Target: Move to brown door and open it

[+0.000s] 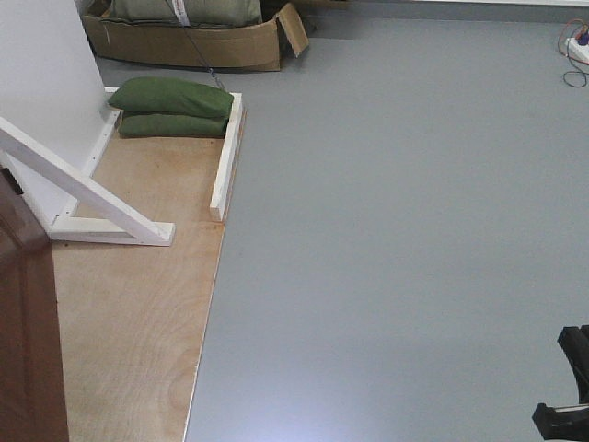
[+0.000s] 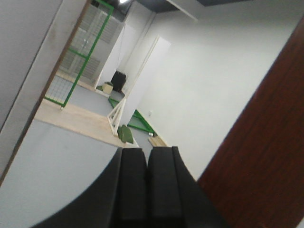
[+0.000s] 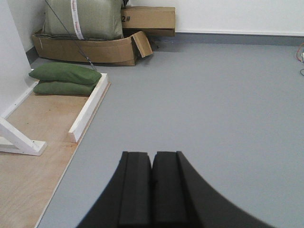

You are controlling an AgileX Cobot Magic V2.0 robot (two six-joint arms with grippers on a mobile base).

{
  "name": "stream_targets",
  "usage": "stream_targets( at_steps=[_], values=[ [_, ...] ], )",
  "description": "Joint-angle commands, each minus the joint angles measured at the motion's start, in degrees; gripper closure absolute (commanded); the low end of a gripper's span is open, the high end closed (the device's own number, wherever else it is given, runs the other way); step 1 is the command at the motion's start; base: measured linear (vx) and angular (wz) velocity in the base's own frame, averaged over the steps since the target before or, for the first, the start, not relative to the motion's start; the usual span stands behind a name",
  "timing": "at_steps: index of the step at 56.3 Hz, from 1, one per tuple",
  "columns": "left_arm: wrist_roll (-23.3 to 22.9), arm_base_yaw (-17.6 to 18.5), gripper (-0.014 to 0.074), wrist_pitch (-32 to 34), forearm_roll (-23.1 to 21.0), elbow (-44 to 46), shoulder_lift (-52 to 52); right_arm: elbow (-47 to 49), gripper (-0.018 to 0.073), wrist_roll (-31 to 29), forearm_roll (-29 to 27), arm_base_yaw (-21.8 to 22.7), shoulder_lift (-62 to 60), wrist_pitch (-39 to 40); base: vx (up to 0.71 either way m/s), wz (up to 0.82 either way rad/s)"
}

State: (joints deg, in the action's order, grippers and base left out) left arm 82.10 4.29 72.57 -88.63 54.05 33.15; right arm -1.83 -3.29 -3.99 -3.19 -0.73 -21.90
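Pressed together, empty: left gripper (image 2: 147, 190), right gripper (image 3: 152, 190). Approach step; brown door (image 1: 28, 322) at lower left edge. Next: turn left.

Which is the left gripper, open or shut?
Shut. The left gripper has its two black fingers pressed together with nothing between them; the brown door is beside it, not gripped.

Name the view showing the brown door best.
Left wrist: the brown door fills its right side, broad and tilted. Front view catches only a lower-left strip; right wrist shows none.
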Motion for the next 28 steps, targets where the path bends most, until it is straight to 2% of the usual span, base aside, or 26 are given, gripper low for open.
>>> stream_targets(
  at_steps=[1, 11, 28],
  values=[
    [0.15, 0.15, 0.0600, 5.80, 0.10, 2.24, 1.91, -0.19, 0.0559, -0.49, 0.37, 0.09, -0.32, 4.47, 0.00, 0.00],
    [0.15, 0.15, 0.0600, 2.02, -3.81, 2.56, 1.85, -0.19, 0.0559, -0.49, 0.37, 0.09, -0.32, 4.47, 0.00, 0.00],
    [0.09, 0.15, 0.0600, -20.81, -3.93, 2.70, 1.78, -0.19, 0.0559, -0.49, 0.37, 0.09, -0.32, 4.66, 0.00, 0.00]
  ],
)
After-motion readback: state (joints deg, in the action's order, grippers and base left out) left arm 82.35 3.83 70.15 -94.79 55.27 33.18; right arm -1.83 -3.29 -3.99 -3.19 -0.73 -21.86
